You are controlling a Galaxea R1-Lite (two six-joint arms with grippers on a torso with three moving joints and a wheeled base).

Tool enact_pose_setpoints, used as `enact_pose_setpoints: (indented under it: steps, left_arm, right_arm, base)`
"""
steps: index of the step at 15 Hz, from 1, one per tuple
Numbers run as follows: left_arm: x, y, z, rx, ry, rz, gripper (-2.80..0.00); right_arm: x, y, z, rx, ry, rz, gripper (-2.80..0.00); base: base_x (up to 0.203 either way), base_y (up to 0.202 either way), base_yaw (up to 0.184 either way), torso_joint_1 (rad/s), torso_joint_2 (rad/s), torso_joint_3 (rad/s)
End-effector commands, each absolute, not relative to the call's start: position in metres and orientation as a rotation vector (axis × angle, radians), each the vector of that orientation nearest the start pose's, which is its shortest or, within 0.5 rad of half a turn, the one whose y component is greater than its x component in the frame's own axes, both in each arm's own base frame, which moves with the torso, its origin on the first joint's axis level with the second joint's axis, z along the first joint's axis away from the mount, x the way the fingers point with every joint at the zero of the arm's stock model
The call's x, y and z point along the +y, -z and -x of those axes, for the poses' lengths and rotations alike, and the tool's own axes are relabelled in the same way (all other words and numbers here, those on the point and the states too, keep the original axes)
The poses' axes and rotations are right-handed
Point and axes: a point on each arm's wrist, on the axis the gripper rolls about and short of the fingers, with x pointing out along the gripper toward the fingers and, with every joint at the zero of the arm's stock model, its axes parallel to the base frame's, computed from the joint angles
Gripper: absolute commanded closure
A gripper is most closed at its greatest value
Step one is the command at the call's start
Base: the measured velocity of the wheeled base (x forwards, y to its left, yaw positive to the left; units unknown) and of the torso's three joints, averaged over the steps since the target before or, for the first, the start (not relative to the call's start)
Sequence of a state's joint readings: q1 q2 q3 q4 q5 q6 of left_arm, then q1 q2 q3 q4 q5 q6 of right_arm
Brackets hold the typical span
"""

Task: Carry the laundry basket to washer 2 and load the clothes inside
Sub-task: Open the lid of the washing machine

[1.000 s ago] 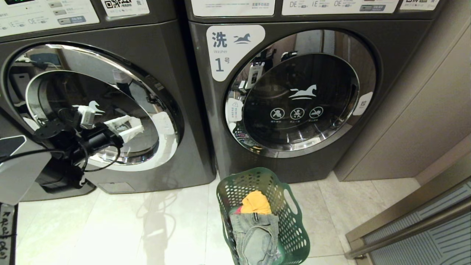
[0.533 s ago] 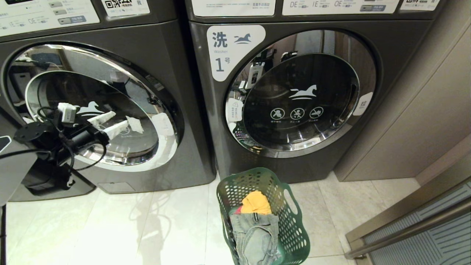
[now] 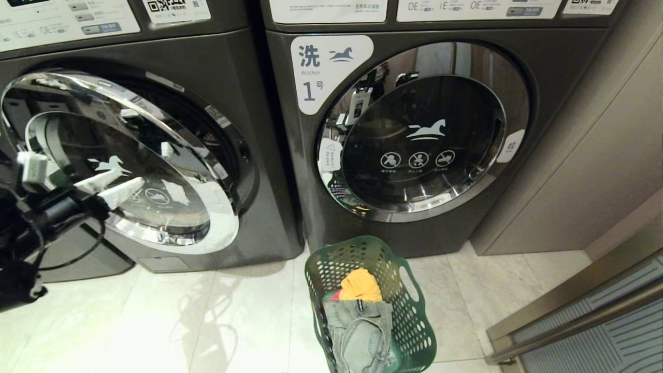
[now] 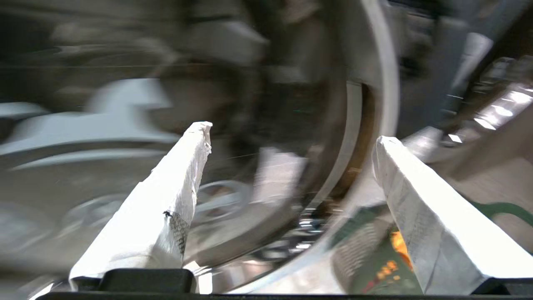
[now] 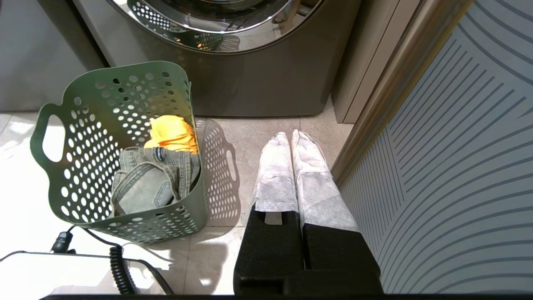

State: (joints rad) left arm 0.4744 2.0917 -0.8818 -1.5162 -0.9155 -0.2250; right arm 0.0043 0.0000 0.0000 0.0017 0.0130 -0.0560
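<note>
Left gripper hangs spread wide and empty in front of the left washer's half-open door. Right of that washer, on the floor, the laundry basket holds the clothes; beside it the right gripper is closed.

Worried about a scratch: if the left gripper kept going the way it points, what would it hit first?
Probably the glass of the left washer's door: the open left gripper points at that half-open door, close by. Depth is unclear.
</note>
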Motion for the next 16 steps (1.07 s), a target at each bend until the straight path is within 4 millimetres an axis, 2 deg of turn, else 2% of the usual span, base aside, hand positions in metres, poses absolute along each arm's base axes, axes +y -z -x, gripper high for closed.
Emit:
enact_pose_setpoints:
  steps: [1,3,5,12,14,16]
  left_arm:
    - [0.179,-0.171,-0.293,-0.208,0.336,-0.011,-2.80]
    - [0.195,-0.174,-0.278,-0.210,0.272,-0.018,-2.80]
    - [0.203,-0.174,-0.273,-0.211,0.243,-0.019,-2.80]
    - [0.206,-0.177,-0.269,-0.218,0.226,-0.029,-2.80]
    - [0.210,-0.189,-0.261,-0.242,0.206,-0.053,-2.80]
    - [0.206,-0.190,-0.254,-0.238,0.201,-0.041,-2.80]
  right_arm:
    - [0.000,-0.075,0.023,0.003,-0.019,0.057,0.00]
    - [0.000,-0.075,0.023,0.003,-0.019,0.057,0.00]
    - [0.000,-0.075,0.023,0.003,-0.019,0.057,0.00]
    - [0.000,-0.075,0.023,0.003,-0.018,0.057,0.00]
    - [0.000,-0.075,0.023,0.003,-0.018,0.057,0.00]
    - [0.000,-0.075,0.023,0.003,-0.019,0.057,0.00]
  base:
    - [0.000,0.000,0.000,0.000,0.00,0.000]
    - [0.000,0.000,0.000,0.000,0.00,0.000]
    - [0.000,0.000,0.000,0.000,0.00,0.000]
    - [0.000,0.000,0.000,0.000,0.00,0.000]
    - [0.000,0.000,0.000,0.000,0.00,0.000]
    - [0.000,0.000,0.000,0.000,0.00,0.000]
